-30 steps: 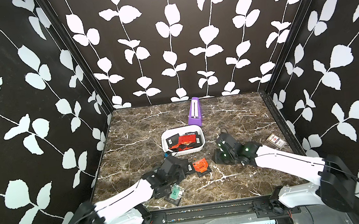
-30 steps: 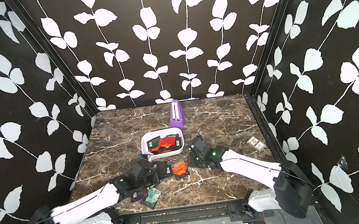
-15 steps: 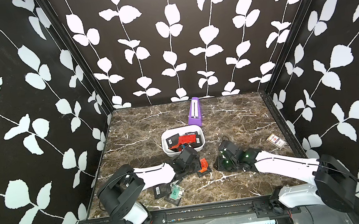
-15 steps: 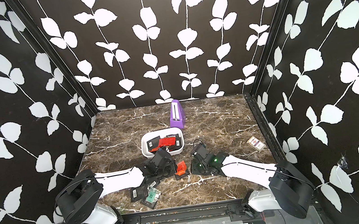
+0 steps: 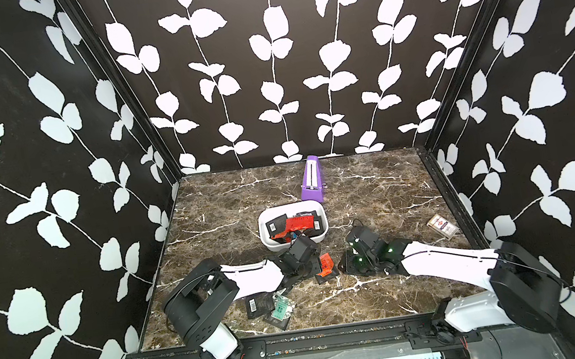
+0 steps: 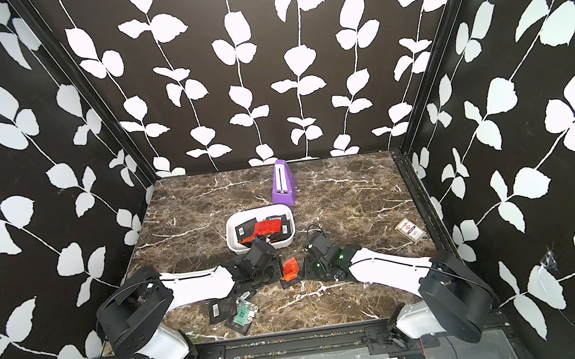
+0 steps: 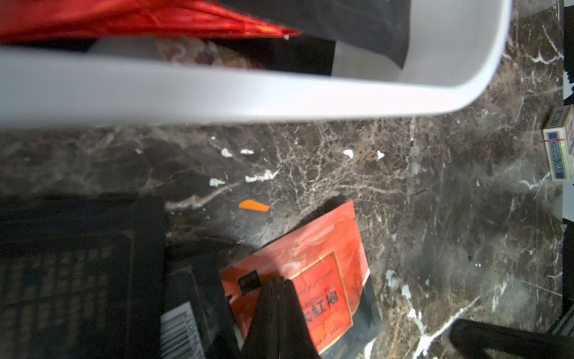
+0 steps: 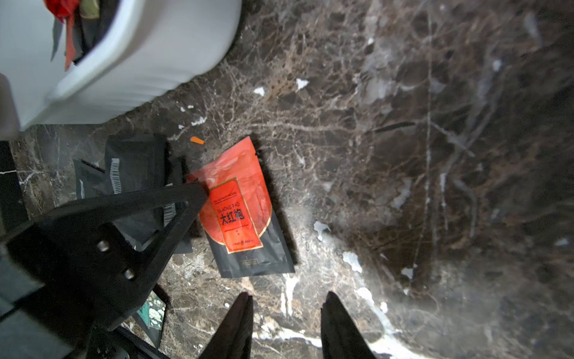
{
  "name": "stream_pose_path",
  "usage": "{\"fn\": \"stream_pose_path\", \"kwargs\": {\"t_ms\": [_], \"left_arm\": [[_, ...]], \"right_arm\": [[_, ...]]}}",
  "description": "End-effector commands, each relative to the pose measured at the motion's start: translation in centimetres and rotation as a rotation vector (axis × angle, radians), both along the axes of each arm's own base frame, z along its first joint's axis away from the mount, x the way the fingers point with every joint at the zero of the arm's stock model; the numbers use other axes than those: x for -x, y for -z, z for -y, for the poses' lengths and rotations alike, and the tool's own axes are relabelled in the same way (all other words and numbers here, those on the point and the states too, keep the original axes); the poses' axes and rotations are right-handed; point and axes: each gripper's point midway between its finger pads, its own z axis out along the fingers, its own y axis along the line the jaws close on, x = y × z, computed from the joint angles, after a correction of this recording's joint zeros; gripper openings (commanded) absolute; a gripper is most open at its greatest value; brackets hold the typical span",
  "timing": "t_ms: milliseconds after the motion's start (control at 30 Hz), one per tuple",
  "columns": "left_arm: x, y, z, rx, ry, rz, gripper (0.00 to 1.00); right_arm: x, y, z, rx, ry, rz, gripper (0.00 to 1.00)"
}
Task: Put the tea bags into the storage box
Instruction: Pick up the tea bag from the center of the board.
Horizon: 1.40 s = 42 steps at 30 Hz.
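Near the front edge of the counter [image 5: 375,195], toward its left corner, a few loose tea bags [image 5: 257,305] lie in a small heap. My left fingers [image 7: 277,289] are pressed shut, tips touching a red-orange tea bag [image 7: 310,248] just in front of the white box [image 5: 267,241], which sits mid-counter holding several bags. My right fingers [image 8: 287,314] stand apart, empty, just beside that bag.

Centre of both top views: the left arm [image 5: 253,277] overlaps the front wall of the storage box [image 5: 267,241]. Print on the tea bags [image 5: 290,224] is too small to read in these top views.
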Motion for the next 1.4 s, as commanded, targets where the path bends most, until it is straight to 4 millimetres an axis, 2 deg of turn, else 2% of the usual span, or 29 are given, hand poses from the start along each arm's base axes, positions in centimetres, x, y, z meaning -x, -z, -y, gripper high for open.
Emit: {"fn": "stream_pose_path", "kwargs": {"t_ms": [0,500,900,1100,1367], "left_arm": [[0.4,1.2,-0.3,-0.018,0.003,-0.025,0.00],[2.1,3.2,-2.4,-0.094,0.010,-0.055,0.00],[2.7,3.7,-2.3,-0.111,0.025,-0.063,0.00],[2.8,3.8,-1.9,-0.114,0.033,-0.064,0.00],[2.8,3.1,-1.7,-0.109,0.036,-0.054,0.00]], "right_arm": [[0.2,0.7,-0.5,-0.011,-0.010,-0.016,0.39],[0.7,3.2,-1.2,0.026,-0.028,-0.052,0.44],[0.0,4.7,-1.6,0.025,-0.008,-0.047,0.39],[-0.3,4.9,-2.0,0.019,-0.011,-0.040,0.28],[-0.7,4.3,-2.1,0.025,-0.016,-0.021,0.02]]}}
